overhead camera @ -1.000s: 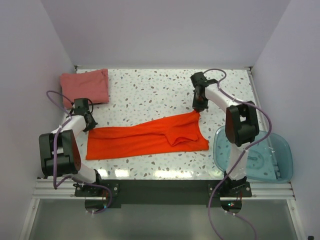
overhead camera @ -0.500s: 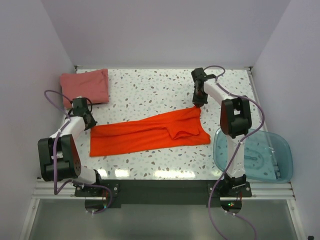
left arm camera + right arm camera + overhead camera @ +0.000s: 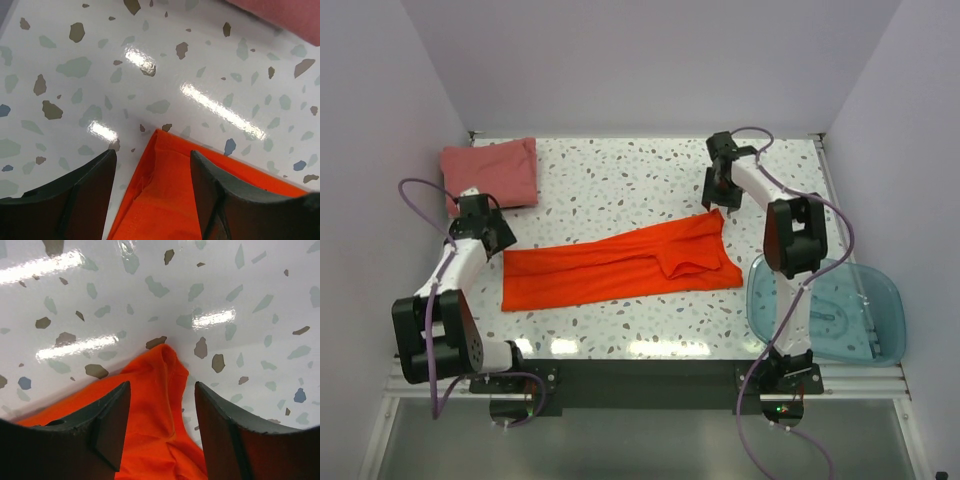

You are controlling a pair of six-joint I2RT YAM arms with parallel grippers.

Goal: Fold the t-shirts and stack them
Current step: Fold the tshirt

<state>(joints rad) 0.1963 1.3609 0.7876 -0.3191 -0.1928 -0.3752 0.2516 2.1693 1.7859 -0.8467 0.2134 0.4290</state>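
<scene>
The bright orange-red t-shirt (image 3: pixel 620 265) lies flat on the table as a long folded strip, running left to right. The dusty pink t-shirt (image 3: pixel 490 172) sits folded at the back left corner. My left gripper (image 3: pixel 495 240) is open just over the strip's left corner. In the left wrist view that corner (image 3: pixel 170 200) lies loose between the spread fingers of the gripper (image 3: pixel 152 155). My right gripper (image 3: pixel 718 203) is open over the strip's far right corner. There the cloth tip (image 3: pixel 155 425) rests on the table between its parted fingers (image 3: pixel 161 386), untouched.
A translucent blue plastic tub (image 3: pixel 830 310) hangs off the table's right front edge beside the right arm. White walls close in the back and both sides. An edge of the pink shirt (image 3: pixel 285 12) shows at the top right of the left wrist view.
Both grippers have gone from shut on the orange-red shirt's corners to open, letting go. The shirt has settled flat, and both grippers have drawn back a little from it.
</scene>
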